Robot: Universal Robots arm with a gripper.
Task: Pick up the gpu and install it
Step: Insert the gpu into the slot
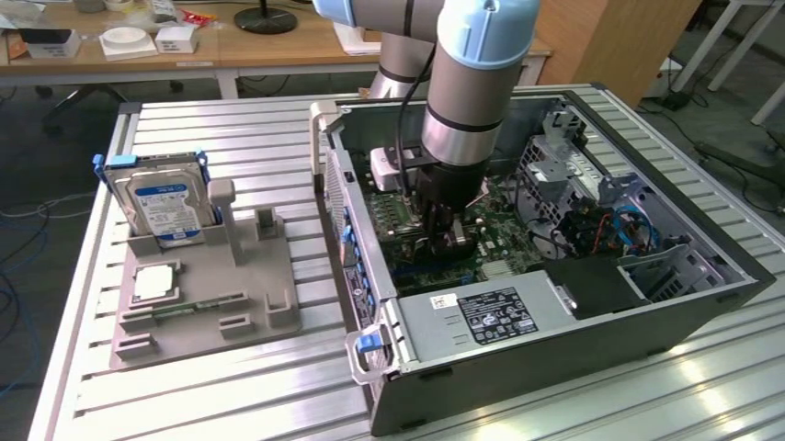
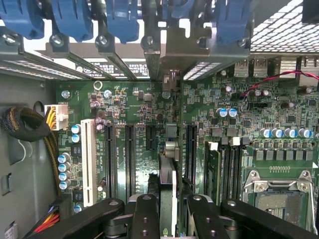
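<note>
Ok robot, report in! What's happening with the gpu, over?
Gripper shut on the gpu, inside the computer case. Card edge-on, upright over the motherboard slots. Seated or not, cannot tell. Nothing seen blocking it.

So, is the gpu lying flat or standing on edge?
On edge: the gpu shows as a narrow slab gripped in the claw, over the motherboard slots. Whether it is seated, cannot tell.

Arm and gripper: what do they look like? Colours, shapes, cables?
The arm is a silver-grey tube with light blue joint caps. A black cable runs down its side towards a small white box at the wrist. The gripper is black. Its fingers are matte black linkage bars with round pivot screws.
</note>
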